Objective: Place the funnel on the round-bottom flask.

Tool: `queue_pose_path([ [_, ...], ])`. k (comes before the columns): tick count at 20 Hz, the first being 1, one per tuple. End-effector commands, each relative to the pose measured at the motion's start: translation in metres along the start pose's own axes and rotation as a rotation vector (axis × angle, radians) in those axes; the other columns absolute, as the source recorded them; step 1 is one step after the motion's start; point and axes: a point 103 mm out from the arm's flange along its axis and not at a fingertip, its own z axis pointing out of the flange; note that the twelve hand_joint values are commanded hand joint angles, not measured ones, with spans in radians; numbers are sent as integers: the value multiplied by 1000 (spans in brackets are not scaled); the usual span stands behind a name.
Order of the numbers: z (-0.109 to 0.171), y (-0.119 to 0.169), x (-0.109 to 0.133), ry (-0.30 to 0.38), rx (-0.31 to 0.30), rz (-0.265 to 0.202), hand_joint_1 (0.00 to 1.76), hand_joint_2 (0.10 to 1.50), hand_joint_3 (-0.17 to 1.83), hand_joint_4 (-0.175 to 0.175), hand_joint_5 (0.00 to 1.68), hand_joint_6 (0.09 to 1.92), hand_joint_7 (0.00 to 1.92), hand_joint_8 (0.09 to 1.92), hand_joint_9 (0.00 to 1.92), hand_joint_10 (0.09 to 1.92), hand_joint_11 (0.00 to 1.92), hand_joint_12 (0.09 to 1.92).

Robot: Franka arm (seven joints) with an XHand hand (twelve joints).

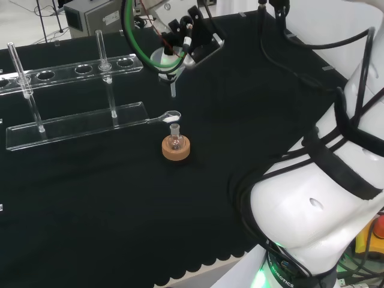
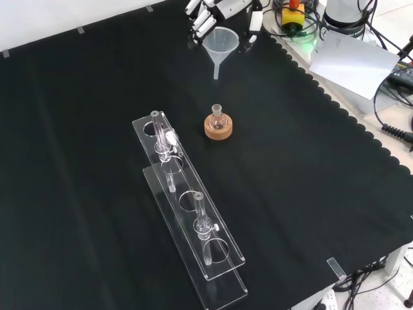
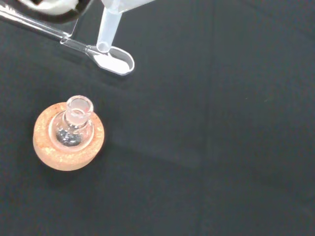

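Translucent white funnel (image 2: 221, 42) (stem down)

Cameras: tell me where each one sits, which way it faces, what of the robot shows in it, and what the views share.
Head view: behind and above the arm's base, looking over the white arm links at the bench; the robot hand holds the funnel.
Front view: opposite the arm, looking down on the cloth; the robot hand enters from the top.
Wrist view: at the wrist, looking down past the funnel's spout.
Shared: all three show the flask on its cork ring, the funnel and the spoon.
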Motion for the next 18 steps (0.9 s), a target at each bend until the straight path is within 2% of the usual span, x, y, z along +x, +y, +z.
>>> queue_pose_path([
  [1,5,0,6,17,0,2,852,754,671,-26,706,828,785,759,1052,612,543,1266],
  [18,43,18,29,10,49,-28,854,754,675,-27,705,833,784,760,1052,613,546,1264],
])
